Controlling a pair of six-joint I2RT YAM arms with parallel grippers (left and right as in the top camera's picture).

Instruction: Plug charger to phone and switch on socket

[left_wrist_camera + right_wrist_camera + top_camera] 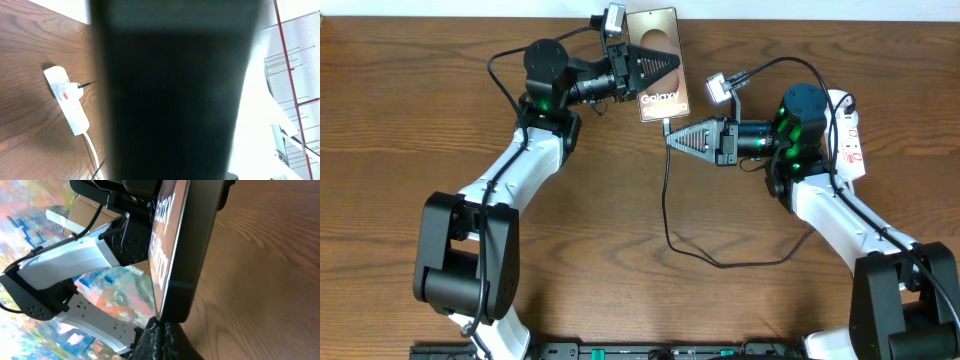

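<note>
Brown wood-grain table (420, 120) fills the overhead view, and the phone (665, 103) sits at upper centre. The left gripper (672, 66) lies across it with its fingers closed on the slab; the left wrist view is about half blocked by a dark surface, which fits that hold. Just below the phone's lower edge, the right gripper (672, 138) has its fingers pressed together on the tip of the charger (665, 195). Its thin black cable drops down the frame and loops off toward the lower right. Whether the tip is seated in the port I cannot tell.

The main risk, as I judge it, is a skewed push: a tip that meets the edge off-line may jam, or lever the phone loose in the left fingers. The slack cable could also snag on the right arm if that arm swings to the socket (850, 135) at the far right of the frame, pulling the tip back out.

The phone is a brownish slab with white "Galaxy" lettering, and the right wrist view shows it edge-on and tilted
</note>
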